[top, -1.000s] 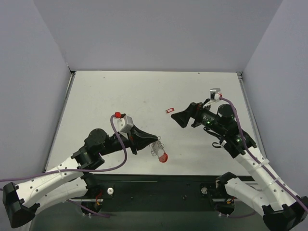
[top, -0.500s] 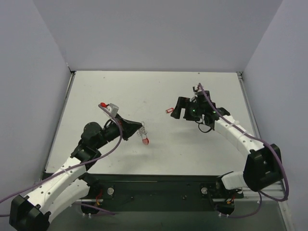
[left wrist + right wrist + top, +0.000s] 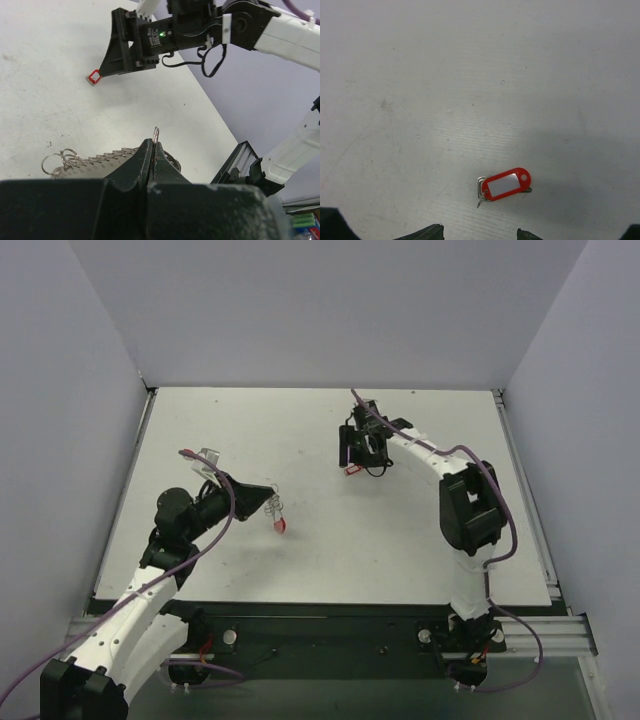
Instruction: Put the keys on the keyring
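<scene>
The right claw (image 3: 479,233) is hovering low over the keys (image 3: 505,184), its two fingers standing apart with nothing between them. The keys, that small red tag with the pale label, are lying flat on the tabletop (image 3: 470,75) just ahead of the fingertips, a touch toward the right-hand finger, with the metal loop end pointing toward the left-hand one. Well apart from it, the left claw (image 3: 151,150) is clamping shut on the keyring (image 3: 279,526), pinching the silver wire rings while the red clip is dangling below its tip.

So the pick-up of the tag is looking like the step in hand. To do it well, the right claw is needing a small move forward until the tag is sitting squarely between the fingers. A turn of the wrist would help too, so the fingers are closing across the narrow red body, not end to end. That way the loop is sticking out free for the rings. The tag is thin, so the tips should be brushing the tabletop before squeezing.
</scene>
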### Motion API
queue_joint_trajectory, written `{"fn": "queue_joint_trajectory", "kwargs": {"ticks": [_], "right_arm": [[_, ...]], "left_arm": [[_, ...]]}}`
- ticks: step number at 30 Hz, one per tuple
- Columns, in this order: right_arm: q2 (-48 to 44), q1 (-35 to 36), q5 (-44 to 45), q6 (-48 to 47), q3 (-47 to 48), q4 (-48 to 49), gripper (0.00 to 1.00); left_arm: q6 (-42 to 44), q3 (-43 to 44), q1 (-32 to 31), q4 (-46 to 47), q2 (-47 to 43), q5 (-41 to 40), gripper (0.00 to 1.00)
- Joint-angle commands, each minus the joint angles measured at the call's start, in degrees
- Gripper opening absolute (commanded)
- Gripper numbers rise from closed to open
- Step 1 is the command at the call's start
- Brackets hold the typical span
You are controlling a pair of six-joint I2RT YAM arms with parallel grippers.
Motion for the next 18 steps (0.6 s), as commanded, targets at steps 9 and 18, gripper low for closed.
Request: {"fn": "queue_joint_trajectory", "kwargs": {"ticks": [9, 18], "right_arm": [[9.99, 0.04, 2.08, 1.25, 10.36, -7.00, 0.51], [13.07, -0.40, -1.00, 1.86, 13.00, -7.26, 0.35]], "left_arm": [[-0.68, 0.61, 0.89, 2.36, 0.29, 3.31, 0.00], [-1.56, -0.62, 0.89, 4.12, 0.11, 4.10, 0.00]]}}
